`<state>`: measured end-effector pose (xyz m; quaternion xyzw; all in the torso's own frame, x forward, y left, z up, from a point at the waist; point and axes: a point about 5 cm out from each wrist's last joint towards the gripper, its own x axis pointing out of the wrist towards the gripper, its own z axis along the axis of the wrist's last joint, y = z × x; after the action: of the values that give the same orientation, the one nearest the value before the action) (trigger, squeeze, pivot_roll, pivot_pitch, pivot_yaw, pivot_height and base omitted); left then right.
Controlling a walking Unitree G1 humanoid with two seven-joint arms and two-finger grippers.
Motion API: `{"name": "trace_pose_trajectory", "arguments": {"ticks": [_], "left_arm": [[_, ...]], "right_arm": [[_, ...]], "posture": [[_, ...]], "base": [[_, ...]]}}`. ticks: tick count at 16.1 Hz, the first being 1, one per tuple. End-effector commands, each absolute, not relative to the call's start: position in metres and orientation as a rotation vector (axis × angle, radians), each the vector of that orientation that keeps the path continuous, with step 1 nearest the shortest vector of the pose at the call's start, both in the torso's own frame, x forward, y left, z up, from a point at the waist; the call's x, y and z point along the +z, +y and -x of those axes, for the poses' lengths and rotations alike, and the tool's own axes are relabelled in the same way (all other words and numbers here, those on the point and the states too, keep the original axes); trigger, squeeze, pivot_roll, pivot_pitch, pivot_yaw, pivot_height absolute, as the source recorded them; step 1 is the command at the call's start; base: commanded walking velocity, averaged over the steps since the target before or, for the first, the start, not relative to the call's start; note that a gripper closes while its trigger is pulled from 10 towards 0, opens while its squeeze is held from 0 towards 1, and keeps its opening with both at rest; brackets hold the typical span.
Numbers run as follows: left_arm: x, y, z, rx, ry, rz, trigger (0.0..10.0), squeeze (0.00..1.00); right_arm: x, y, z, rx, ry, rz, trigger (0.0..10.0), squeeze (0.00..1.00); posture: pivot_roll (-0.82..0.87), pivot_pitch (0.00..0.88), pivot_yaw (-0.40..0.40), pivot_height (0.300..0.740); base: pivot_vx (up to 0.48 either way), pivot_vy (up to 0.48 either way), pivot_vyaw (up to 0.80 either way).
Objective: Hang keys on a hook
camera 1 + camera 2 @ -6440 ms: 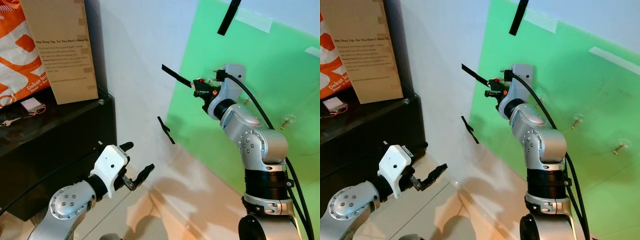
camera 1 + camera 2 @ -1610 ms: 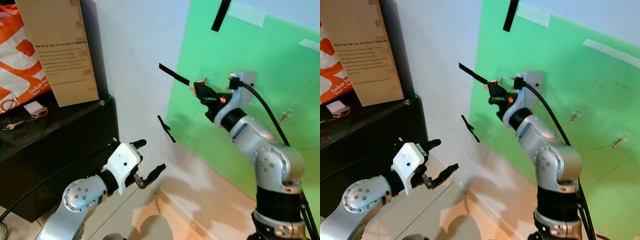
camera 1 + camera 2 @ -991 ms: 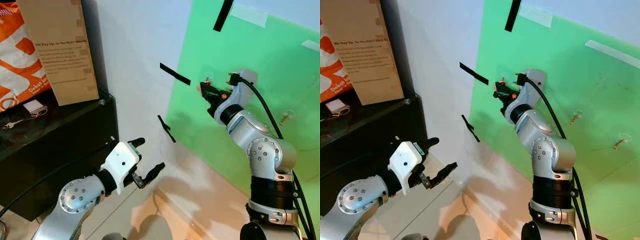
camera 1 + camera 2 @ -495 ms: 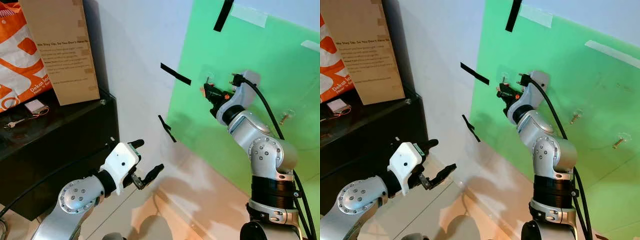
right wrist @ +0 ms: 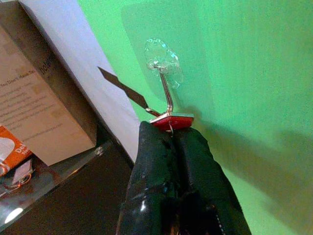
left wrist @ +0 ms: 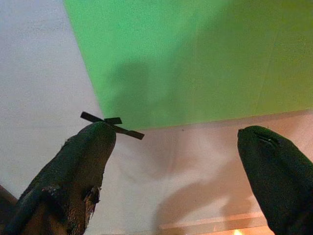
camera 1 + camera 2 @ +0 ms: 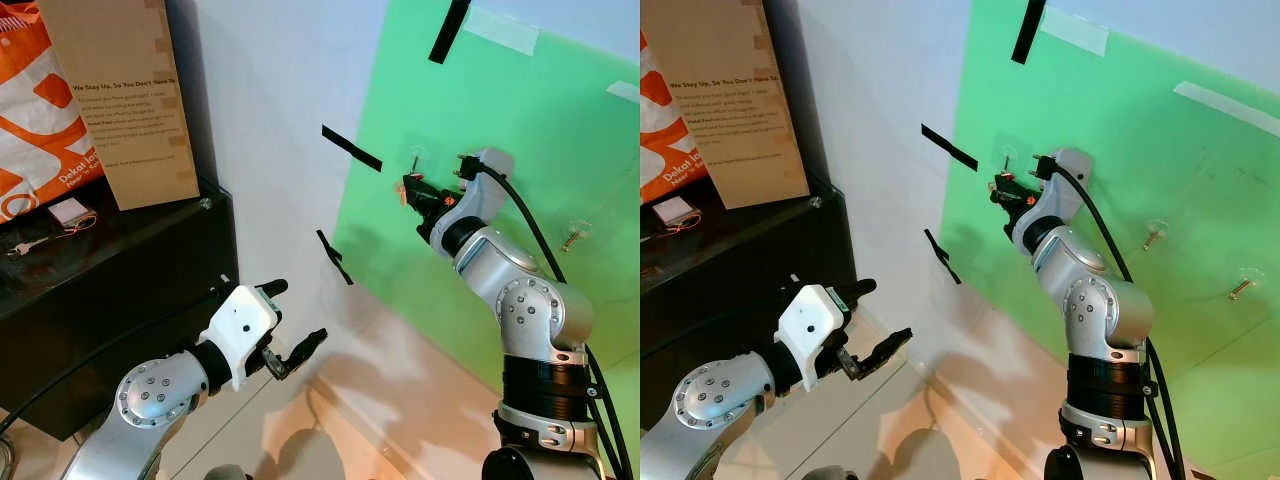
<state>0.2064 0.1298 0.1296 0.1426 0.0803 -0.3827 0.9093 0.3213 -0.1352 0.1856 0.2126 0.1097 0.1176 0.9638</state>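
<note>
My right gripper (image 7: 408,188) is raised against the green board (image 7: 520,130), shut on a small red key tag (image 5: 172,120). In the right wrist view the tag's top edge sits right at the lower end of a thin metal hook (image 5: 167,93) that hangs from a clear suction pad (image 5: 163,61). Whether the tag's ring is over the hook I cannot tell. That hook (image 7: 415,159) is just above the gripper in the eye views. My left gripper (image 7: 297,311) is held low near the floor, open and with nothing in it; its fingers (image 6: 80,171) point at the wall by the green board's lower edge.
Two more hooks (image 7: 1153,237) (image 7: 1240,288) sit further right on the board. Black tape strips (image 7: 351,148) (image 7: 333,257) mark the white wall. At left a black cabinet (image 7: 110,270) carries a cardboard box (image 7: 125,100), an orange bag (image 7: 35,120) and loose keys (image 7: 22,245).
My right arm has folded in and turned its wrist, bringing the red tag close under the first hook. The left arm has barely moved.
</note>
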Motion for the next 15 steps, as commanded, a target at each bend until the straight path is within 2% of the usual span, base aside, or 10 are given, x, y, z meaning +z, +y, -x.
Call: {"name": "trace_pose_trajectory", "arguments": {"ticks": [1, 9, 10, 11, 15], "left_arm": [[0.134, 0.130, -0.205, -0.788, 0.151, -0.294, 10.0, 0.00], [0.135, 0.128, -0.208, -0.784, 0.137, -0.296, 10.0, 0.00], [0.136, 0.128, -0.209, -0.785, 0.133, -0.293, 10.0, 0.00], [0.137, 0.127, -0.209, -0.785, 0.129, -0.290, 10.0, 0.00], [0.148, 0.126, -0.214, -0.766, 0.072, -0.247, 10.0, 0.00]], "right_arm": [[0.174, -0.139, -0.318, 0.227, 0.283, -0.431, 10.0, 0.00], [0.168, -0.140, -0.321, 0.219, 0.302, -0.436, 10.0, 0.00], [0.168, -0.139, -0.321, 0.224, 0.300, -0.440, 10.0, 0.68], [0.168, -0.139, -0.321, 0.225, 0.299, -0.441, 10.0, 1.00], [0.167, -0.140, -0.320, 0.225, 0.297, -0.442, 10.0, 1.00]], "posture": [[0.03, 0.016, -0.113, 0.740], [0.03, 0.010, -0.114, 0.740], [0.03, 0.008, -0.114, 0.740], [0.03, 0.008, -0.114, 0.740], [0.03, 0.005, -0.112, 0.740]], "base": [[0.000, 0.000, 0.00], [0.000, 0.000, 0.00], [0.000, 0.000, 0.00], [0.000, 0.000, 0.00], [0.000, 0.000, 0.00]]}}
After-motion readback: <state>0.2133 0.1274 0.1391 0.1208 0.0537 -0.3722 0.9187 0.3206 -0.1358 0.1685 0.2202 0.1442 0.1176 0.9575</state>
